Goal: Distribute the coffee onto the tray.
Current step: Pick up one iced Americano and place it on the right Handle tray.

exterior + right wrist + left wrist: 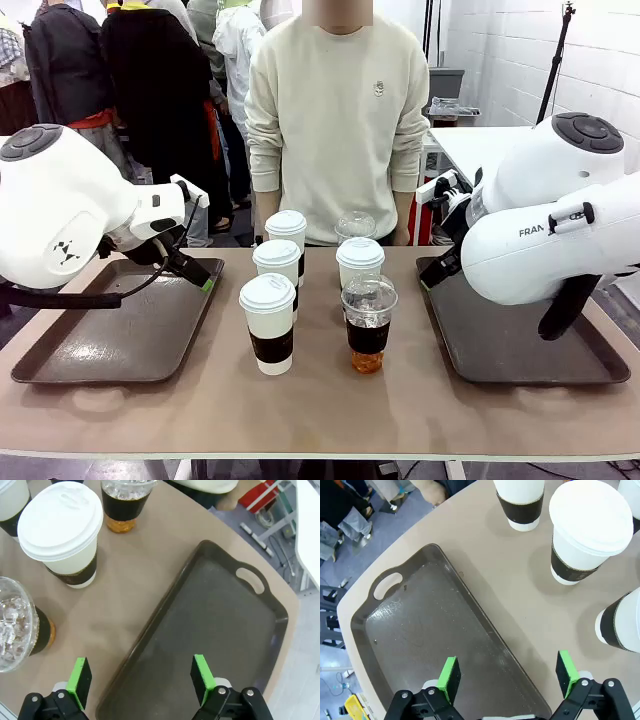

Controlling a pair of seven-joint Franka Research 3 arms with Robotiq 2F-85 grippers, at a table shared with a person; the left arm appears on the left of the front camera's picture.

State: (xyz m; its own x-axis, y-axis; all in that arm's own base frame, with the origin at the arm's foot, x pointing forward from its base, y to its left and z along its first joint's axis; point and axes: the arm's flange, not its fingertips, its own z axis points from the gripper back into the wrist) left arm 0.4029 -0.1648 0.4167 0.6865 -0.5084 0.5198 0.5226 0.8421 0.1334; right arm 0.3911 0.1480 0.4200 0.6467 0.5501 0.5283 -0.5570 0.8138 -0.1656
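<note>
Coffee cups [268,322] stood upright mid-table between left tray [120,350] and right tray [520,355], rear dome cup [355,224] half hidden; we saw left gripper [508,672] and right gripper [140,675] spread wide, empty

Matt paper cups [270,338] with smooth plastic lids [592,515]; clear glossy plastic cups [368,322]; scuffed brown plastic tray [420,630] (dull sheen).

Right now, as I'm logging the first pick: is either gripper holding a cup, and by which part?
Nothing is held. The left gripper is open over the left tray edge, the right gripper open over the right tray edge.
</note>
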